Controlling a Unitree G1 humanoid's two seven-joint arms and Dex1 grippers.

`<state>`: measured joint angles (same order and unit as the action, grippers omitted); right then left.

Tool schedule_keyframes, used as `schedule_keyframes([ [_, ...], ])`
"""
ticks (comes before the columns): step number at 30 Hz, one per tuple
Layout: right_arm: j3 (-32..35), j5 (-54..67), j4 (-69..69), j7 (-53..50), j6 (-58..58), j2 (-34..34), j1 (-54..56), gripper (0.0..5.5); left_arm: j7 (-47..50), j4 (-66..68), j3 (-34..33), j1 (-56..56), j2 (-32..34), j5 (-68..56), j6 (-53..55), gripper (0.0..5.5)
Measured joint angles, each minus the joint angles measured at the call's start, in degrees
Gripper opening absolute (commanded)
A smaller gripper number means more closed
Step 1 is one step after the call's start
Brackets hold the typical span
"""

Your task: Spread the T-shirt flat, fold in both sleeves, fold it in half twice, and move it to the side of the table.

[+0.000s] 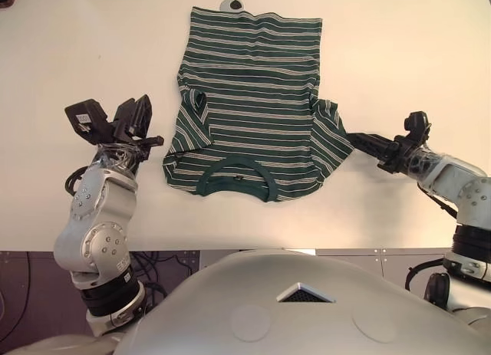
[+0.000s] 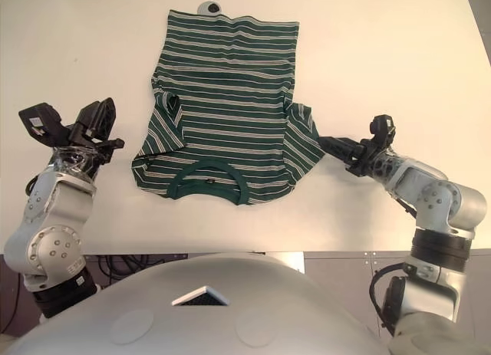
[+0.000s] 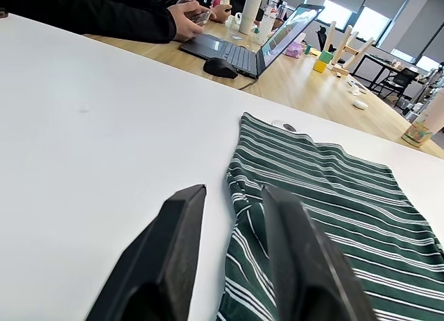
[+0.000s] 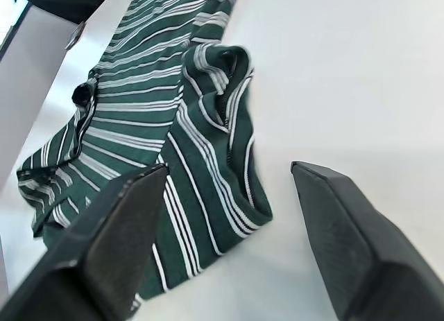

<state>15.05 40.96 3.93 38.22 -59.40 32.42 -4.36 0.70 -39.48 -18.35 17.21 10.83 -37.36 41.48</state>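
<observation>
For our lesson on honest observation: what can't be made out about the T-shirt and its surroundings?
- T-shirt underside: head views, hidden by its own cloth.
- Grey thing at the hem: head views, too small to identify.
- Collar end: left wrist view, cut off by the edge.

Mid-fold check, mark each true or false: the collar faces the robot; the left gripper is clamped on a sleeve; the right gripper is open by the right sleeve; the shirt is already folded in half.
1. The T-shirt lies with its collar toward the robot. True.
2. The left gripper is clamped on a sleeve. False: it is open, beside the shirt's left edge, and holds nothing.
3. The right gripper is open at the right sleeve. True.
4. The shirt is already folded in half. False: it lies at full length from collar to hem.
</observation>
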Motion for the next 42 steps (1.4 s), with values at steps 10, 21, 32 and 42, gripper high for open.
schedule_keyframes([
  [10,-7.51,-6.32,-1.77,5.23,14.15,0.22,-1.42,1.82,0.13,-0.05,0.14,0.01,-0.16,0.0,0.0,1.46],
  [21,-6.68,-4.27,9.56,-0.38,9.31,-0.42,-7.47,0.21,-0.06,0.5,0.17,-1.08,-0.1,0.11,-0.41,1.46],
  [32,-5.86,-4.37,8.14,-2.07,11.58,-0.63,-7.33,0.03,-0.04,0.89,1.07,-1.29,-0.71,0.31,-1.45,1.46],
  [42,-0.97,-4.38,0.49,-3.8,1.69,6.92,15.51,0.03,-0.05,1.32,1.12,-1.01,-1.21,0.81,-2.63,1.46],
])
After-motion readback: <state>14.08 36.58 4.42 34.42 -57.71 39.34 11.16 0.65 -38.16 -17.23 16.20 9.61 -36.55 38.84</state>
